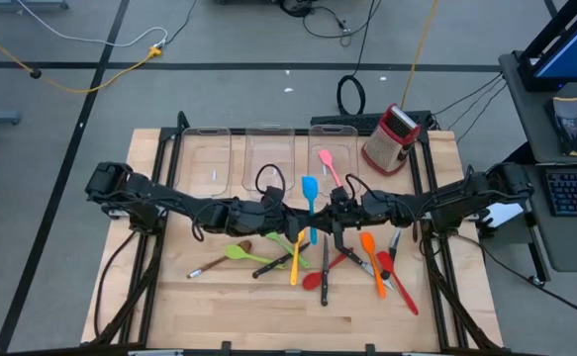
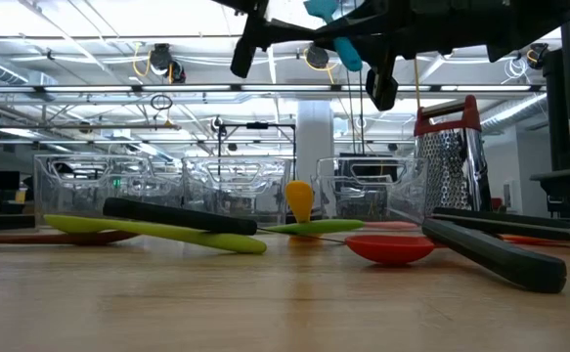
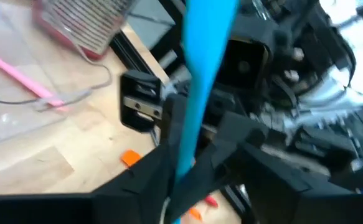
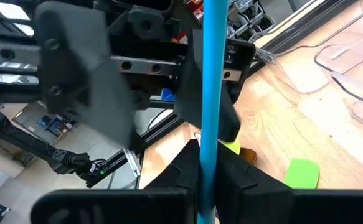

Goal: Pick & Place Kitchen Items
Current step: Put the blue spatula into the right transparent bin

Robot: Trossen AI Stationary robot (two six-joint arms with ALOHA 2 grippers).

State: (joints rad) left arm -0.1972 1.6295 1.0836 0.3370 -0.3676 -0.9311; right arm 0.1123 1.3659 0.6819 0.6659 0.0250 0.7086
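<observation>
Both arms level above mid-table; left gripper (image 1: 303, 220) opening to let go of the blue spatula (image 1: 311, 203), right gripper clamped on it.

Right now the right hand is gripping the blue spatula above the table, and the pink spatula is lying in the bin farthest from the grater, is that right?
Not quite. The right hand does grip the blue spatula above the table, but the pink spatula lies in the clear bin nearest the grater, not the farthest. The high view shows it.
</observation>
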